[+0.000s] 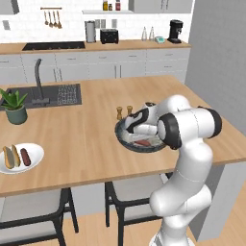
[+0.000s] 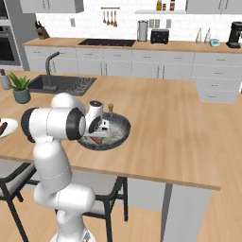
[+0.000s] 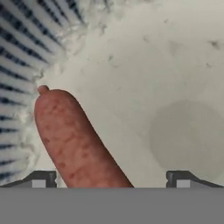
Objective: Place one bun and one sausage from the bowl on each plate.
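Note:
The dark bowl (image 1: 126, 140) (image 2: 120, 130) sits near the front edge of the wooden island, and my hand reaches down into it. On its pale mottled floor (image 3: 166, 87) lies a reddish sausage (image 3: 74, 140) (image 1: 142, 142) (image 2: 96, 140). My gripper (image 3: 111, 181) is open, with the sausage between its fingertips (image 3: 41, 179), closer to the left one. Whether they touch it I cannot tell. No bun shows in the bowl. The white plate (image 1: 34, 150) (image 2: 8, 124) at the far left carries a tan bun (image 1: 13, 155) and a dark sausage (image 1: 25, 156).
Two small wooden shakers (image 1: 124, 112) (image 2: 110, 108) stand just behind the bowl. A potted plant (image 1: 15, 106) (image 2: 21, 89) and the sink (image 1: 48, 96) are at the far left. Dark chairs (image 1: 129, 192) stand under the island's front edge.

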You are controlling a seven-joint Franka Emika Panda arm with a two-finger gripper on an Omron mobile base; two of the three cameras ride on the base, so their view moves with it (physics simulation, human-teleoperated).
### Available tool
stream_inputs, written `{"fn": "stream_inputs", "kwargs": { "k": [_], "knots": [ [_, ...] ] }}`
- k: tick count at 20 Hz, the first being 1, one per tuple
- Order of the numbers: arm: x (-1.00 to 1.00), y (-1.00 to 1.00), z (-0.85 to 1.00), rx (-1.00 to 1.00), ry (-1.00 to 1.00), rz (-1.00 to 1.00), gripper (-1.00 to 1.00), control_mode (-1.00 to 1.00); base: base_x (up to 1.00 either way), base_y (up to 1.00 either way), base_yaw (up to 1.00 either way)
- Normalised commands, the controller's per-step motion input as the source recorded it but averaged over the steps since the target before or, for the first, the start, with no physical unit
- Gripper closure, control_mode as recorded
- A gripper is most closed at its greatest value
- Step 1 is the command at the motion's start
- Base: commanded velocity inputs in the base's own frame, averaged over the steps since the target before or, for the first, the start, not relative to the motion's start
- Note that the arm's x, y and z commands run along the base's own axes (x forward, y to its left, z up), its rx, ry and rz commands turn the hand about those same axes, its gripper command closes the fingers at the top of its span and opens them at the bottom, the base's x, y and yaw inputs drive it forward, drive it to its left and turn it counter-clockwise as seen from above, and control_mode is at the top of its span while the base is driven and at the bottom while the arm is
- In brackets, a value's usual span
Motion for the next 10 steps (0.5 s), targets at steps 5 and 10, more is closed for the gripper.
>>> {"fn": "stream_inputs", "kwargs": {
  "k": [5,10],
  "knots": [
    [0.17,0.0,0.0,0.0,0.0,0.0,1.0,-1.0,0.0,0.0,0.0],
    [0.03,0.0,0.38,-0.07,0.03,0.0,1.0,-1.0,0.0,0.0,0.0]
  ]
}}
